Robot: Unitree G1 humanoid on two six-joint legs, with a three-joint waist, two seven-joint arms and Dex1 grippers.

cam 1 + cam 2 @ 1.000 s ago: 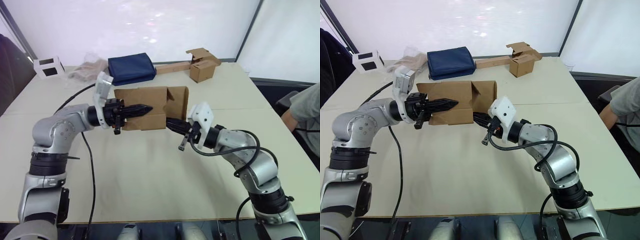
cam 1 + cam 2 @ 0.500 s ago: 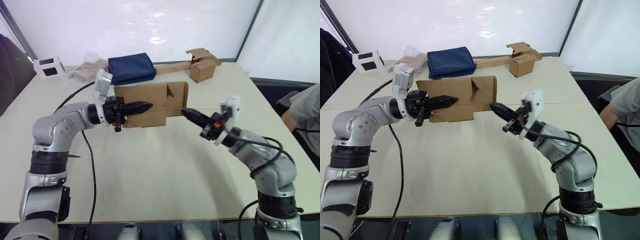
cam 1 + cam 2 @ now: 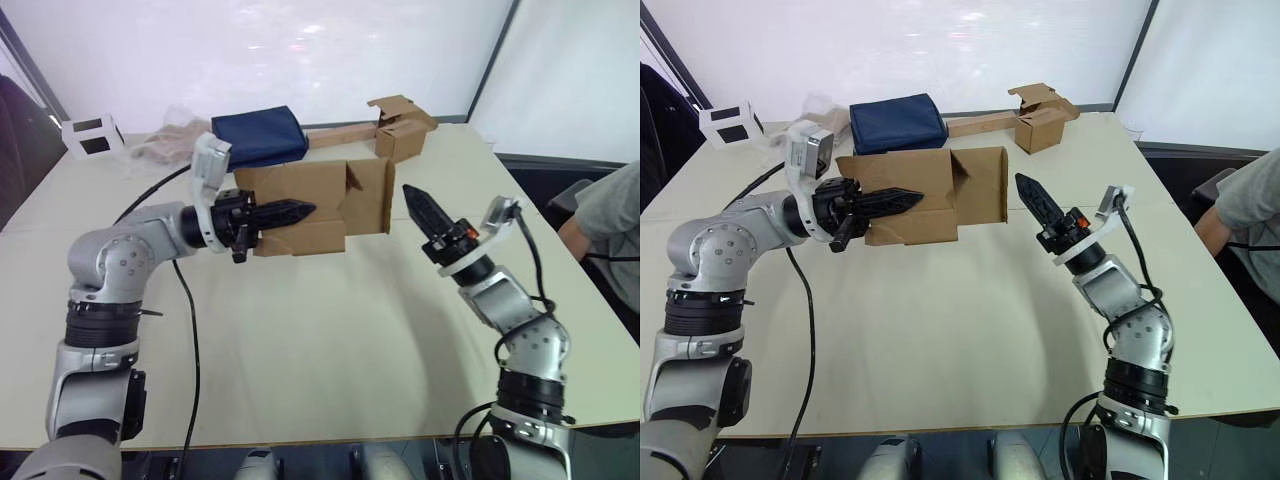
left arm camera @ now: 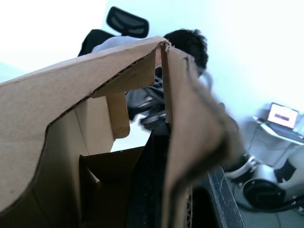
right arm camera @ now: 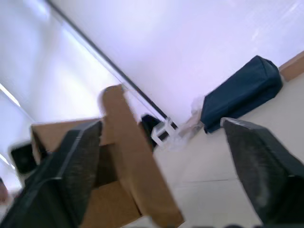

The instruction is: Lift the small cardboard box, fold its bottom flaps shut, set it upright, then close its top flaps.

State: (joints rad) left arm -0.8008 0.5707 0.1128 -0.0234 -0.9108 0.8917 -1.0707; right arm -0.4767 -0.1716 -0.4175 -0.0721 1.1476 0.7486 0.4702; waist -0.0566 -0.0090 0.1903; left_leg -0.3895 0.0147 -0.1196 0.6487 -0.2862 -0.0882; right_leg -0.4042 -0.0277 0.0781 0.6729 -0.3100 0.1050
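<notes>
The small cardboard box (image 3: 300, 195) hangs on its side above the table, with my left gripper (image 3: 303, 211) shut on its near wall. One black finger (image 4: 147, 180) reaches inside the box in the left wrist view. At the box's right end, brown flaps (image 3: 368, 195) stand open; whether these are the bottom flaps or the top flaps I cannot tell. My right gripper (image 3: 410, 193) is raised to the right of that end, apart from the box. Its fingers (image 5: 71, 166) are spread wide in the right wrist view, with nothing between them and the box (image 5: 123, 142) ahead.
A second brown box with a long cardboard strip (image 3: 400, 135) stands at the table's far right. A navy bag (image 3: 260, 135), crumpled plastic (image 3: 170, 143) and a small white box (image 3: 88, 133) lie along the far edge. A person (image 3: 605, 215) sits at the right, beside the beige table (image 3: 300, 340).
My right gripper has pulled away from the box's right end, swung right and upward, and opened. The left gripper has shifted the box slightly rightward.
</notes>
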